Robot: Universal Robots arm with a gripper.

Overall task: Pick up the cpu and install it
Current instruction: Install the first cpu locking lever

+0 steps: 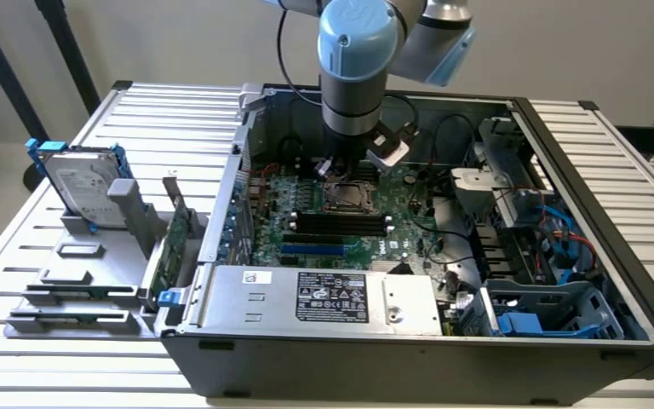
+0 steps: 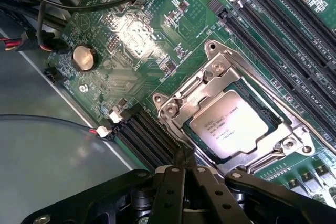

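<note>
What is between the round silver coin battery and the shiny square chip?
In the wrist view, bare green circuit board with tiny parts lies between the round coin battery and the silvery square cpu.

cpu (image 2: pixel 229 124) in socket (image 2: pixel 286 142), claw (image 2: pixel 184 174) beside

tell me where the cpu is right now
The cpu sits in the metal socket frame on the green motherboard, beside the black memory slots. In the exterior view the socket lies mid-board under the arm.

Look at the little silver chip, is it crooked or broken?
Nothing stands out. The cpu lies flat and square inside its metal socket frame on the green motherboard, with no cracks or bent parts showing. The gripper hangs close above the socket's edge.
</note>
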